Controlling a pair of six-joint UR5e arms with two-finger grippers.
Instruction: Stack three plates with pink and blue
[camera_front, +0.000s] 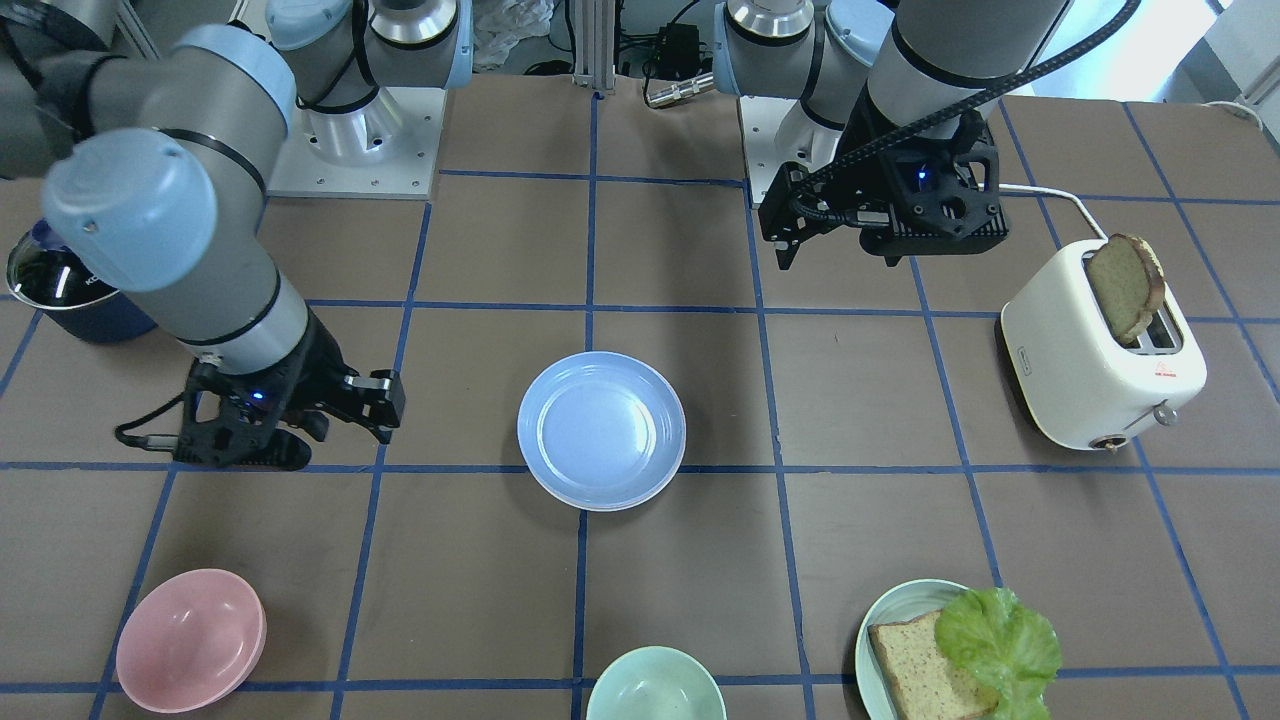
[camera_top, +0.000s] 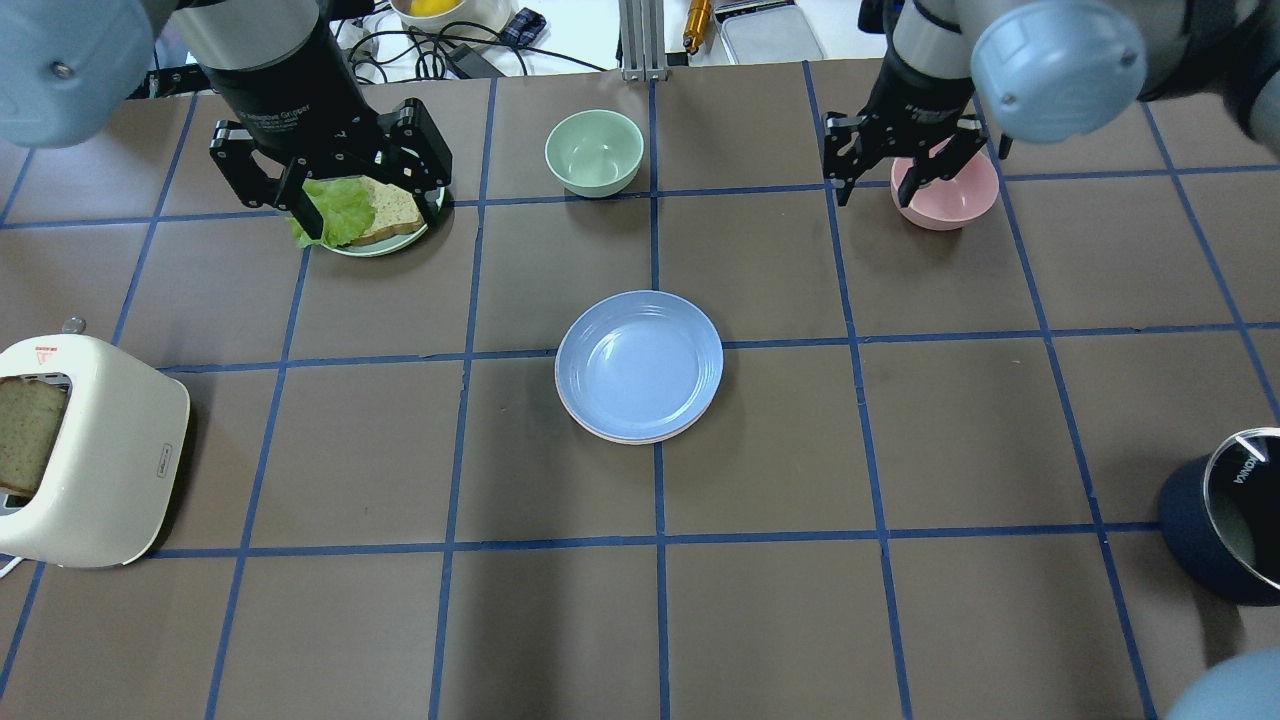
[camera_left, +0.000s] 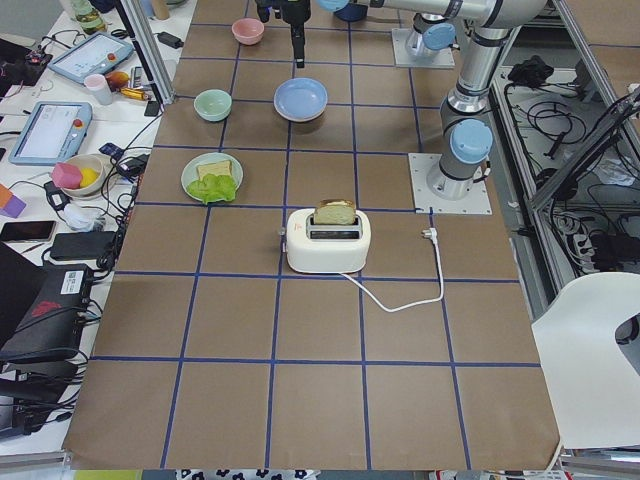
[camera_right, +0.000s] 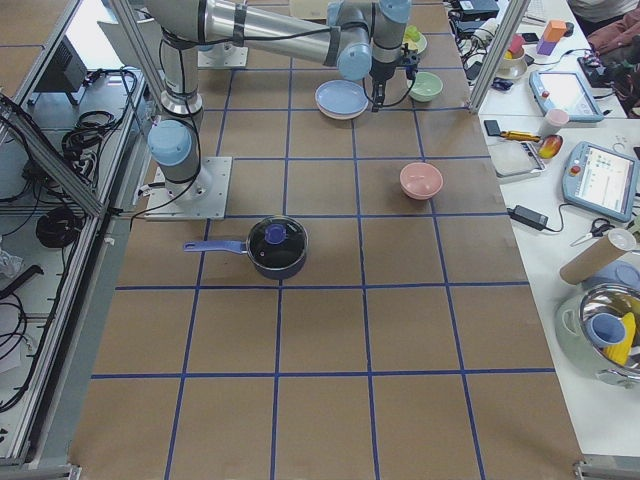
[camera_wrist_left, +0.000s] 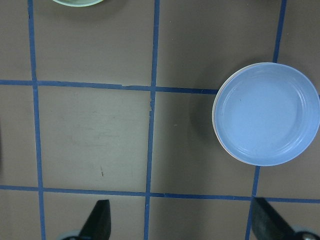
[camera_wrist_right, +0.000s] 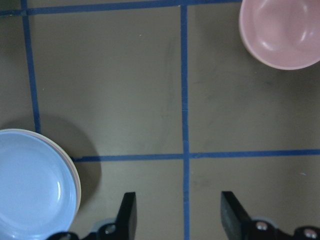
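Observation:
The pastel blue plate (camera_top: 640, 360) lies at the table's centre on top of a stack. A thin pink plate rim (camera_top: 620, 438) shows under its near edge. The cream-white plate cannot be made out; it may be hidden beneath. The stack also shows in the left wrist view (camera_wrist_left: 267, 112) and the right wrist view (camera_wrist_right: 30, 185). My left gripper (camera_top: 350, 195) is open and empty, hanging high over the left. My right gripper (camera_top: 885, 180) is open and empty, at the far right next to the pink bowl (camera_top: 950, 190). Both grippers are well away from the stack.
A pale green plate (camera_top: 385, 248) with bread and lettuce lies beyond my left gripper. A green bowl (camera_top: 594, 150) stands at far centre. A white toaster (camera_top: 100, 460) holding a bread slice stands near left. A dark blue pot (camera_top: 1225, 520) stands near right.

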